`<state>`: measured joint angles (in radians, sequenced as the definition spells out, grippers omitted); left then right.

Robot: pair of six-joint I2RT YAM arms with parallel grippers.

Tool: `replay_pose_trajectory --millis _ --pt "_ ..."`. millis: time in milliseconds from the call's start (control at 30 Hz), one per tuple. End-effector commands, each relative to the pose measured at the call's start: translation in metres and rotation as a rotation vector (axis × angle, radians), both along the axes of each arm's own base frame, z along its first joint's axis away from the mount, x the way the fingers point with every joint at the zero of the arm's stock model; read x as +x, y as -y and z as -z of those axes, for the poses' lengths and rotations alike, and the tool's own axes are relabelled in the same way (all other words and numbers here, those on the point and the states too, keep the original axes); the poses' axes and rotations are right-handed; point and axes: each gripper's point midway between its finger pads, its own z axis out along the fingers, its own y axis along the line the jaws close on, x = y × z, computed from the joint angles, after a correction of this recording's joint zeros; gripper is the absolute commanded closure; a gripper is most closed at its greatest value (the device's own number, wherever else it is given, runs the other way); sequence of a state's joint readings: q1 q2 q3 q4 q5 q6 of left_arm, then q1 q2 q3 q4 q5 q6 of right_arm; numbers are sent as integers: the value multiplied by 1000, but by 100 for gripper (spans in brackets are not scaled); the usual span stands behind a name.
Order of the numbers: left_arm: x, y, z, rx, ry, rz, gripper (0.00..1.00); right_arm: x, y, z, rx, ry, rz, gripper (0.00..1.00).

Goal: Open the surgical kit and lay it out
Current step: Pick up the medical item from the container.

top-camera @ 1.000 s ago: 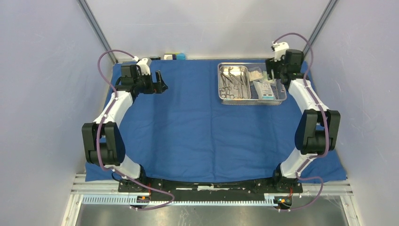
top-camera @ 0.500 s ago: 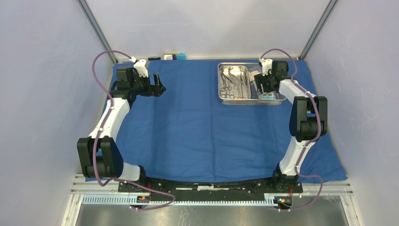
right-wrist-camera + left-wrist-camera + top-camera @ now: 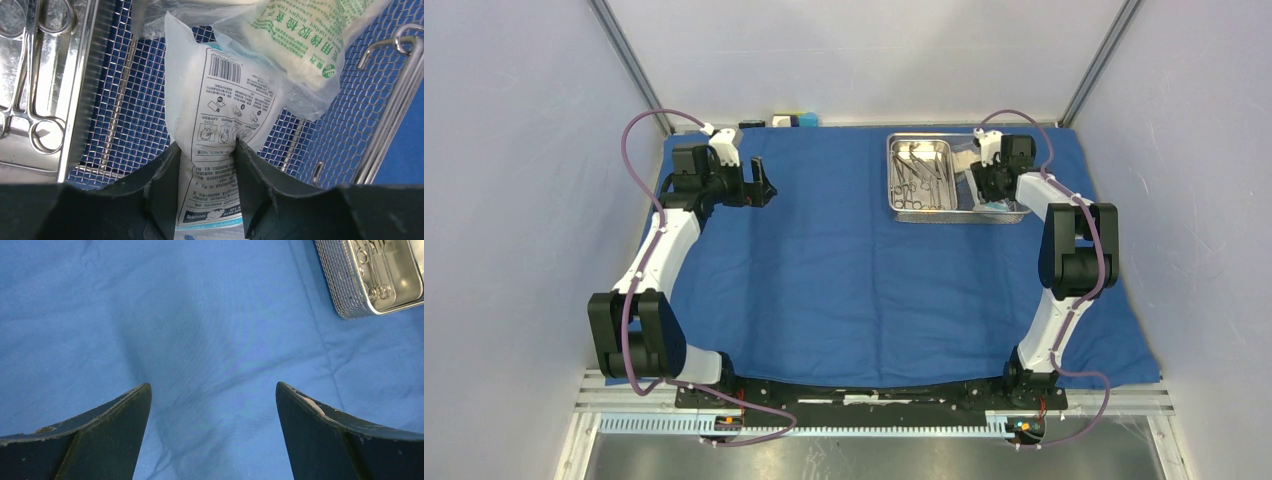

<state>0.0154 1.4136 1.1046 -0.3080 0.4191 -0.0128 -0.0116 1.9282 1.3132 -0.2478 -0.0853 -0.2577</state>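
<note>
Right gripper (image 3: 206, 170), bottom centre of wrist view: fingers pinch printed packet (image 3: 227, 100) at near end, likely to lift it from mesh tray (image 3: 924, 215), upper right in top view. Left gripper (image 3: 212, 405) wide, empty, above blue cloth wrap (image 3: 200, 315).

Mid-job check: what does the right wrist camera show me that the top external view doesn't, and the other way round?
Right wrist only: the right gripper pinching a white printed packet, its barcode legible, with a green-lettered packet behind it. Top external only: the left gripper, open above the blue cloth, whose whole spread shows, well apart from the tray. Both: the mesh tray and its inner pan holding scissor-like instruments.
</note>
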Motion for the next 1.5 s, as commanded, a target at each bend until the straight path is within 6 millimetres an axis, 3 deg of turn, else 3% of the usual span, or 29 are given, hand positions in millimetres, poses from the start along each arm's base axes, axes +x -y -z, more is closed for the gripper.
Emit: replay_pose_trajectory --millis 0,167,367,600,633,733,833,933,1100,1300,1467 --pt "-2 -1 -13 34 59 24 0 -11 3 1 -14 -29 13 57" --pt "-1 0 -14 35 58 27 0 -1 1 -34 -14 52 2 70" --pt "2 1 -20 31 61 32 0 7 -2 -68 3 115 -15 95" --pt "9 17 -34 -43 55 108 0 2 -25 -142 108 282 -84 98" --pt "7 33 -34 -57 46 155 0 1 -31 -152 134 306 -105 98" --pt "2 56 -38 -143 39 281 0 -8 -59 -188 253 396 -215 98" --pt "-2 81 -50 -259 30 360 0 -25 -102 -218 465 466 -370 98" --pt "-7 108 -63 -334 40 456 0 -50 -154 -236 705 479 -515 99" --pt "-32 156 -79 -452 73 628 0 -95 -221 -256 999 470 -701 100" --pt "-65 197 -93 -573 158 775 0 -150 -268 -280 1235 436 -875 100" --pt "-64 203 -109 -673 223 751 0 -167 -285 -274 1235 412 -913 98"
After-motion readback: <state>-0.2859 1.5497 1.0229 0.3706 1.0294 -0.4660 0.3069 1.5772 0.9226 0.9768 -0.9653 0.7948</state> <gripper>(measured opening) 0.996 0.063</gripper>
